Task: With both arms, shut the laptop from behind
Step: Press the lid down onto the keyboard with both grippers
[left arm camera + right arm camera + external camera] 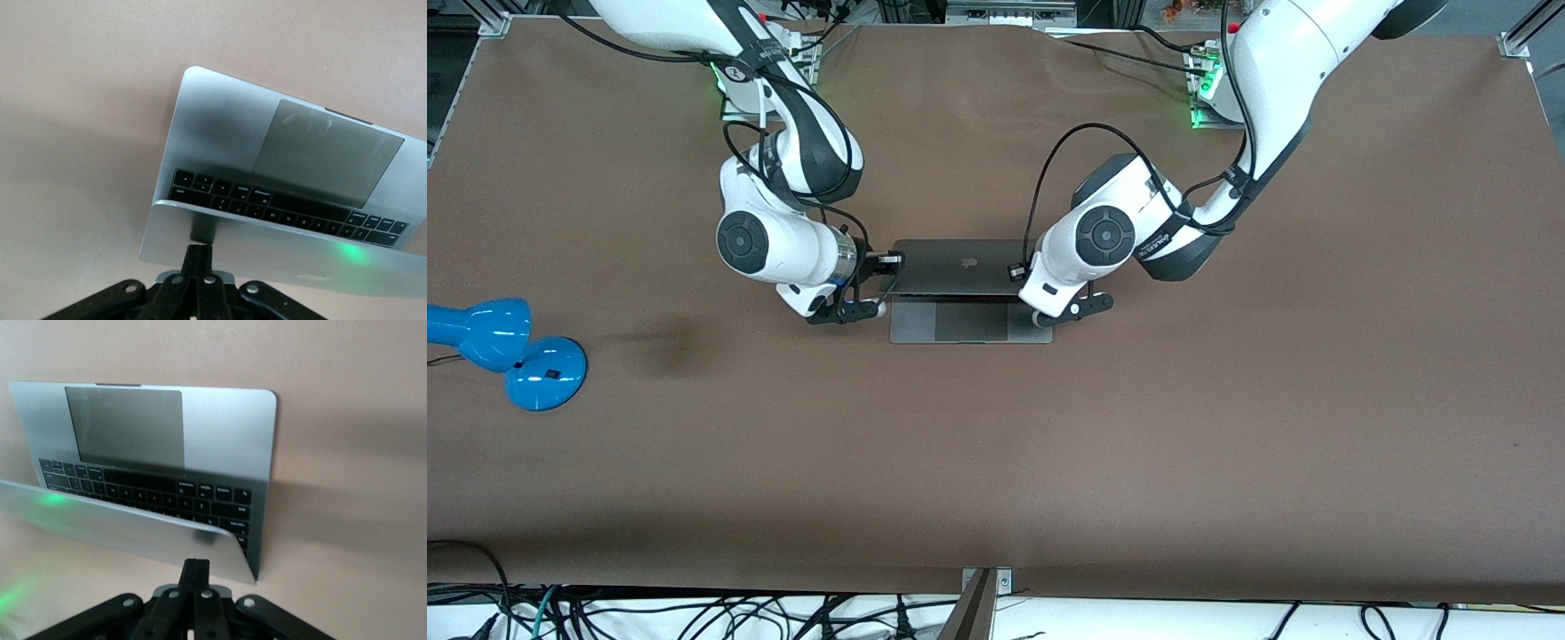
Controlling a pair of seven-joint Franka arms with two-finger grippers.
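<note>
Brown worktop carries the laptop mid-table, its lid half lowered. My left end effector and right end effector, fingers pinched together, press its back; next, I'd push down evenly.

Laptop mid-table, between both pincers.

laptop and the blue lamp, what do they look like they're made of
The laptop looks like matte grey metal, likely aluminium: an even brushed sheen on deck and lid, with black keys that look plastic. The lamp has a glossy blue shell with bright highlights; painted metal or plastic, hard to tell which.
</note>
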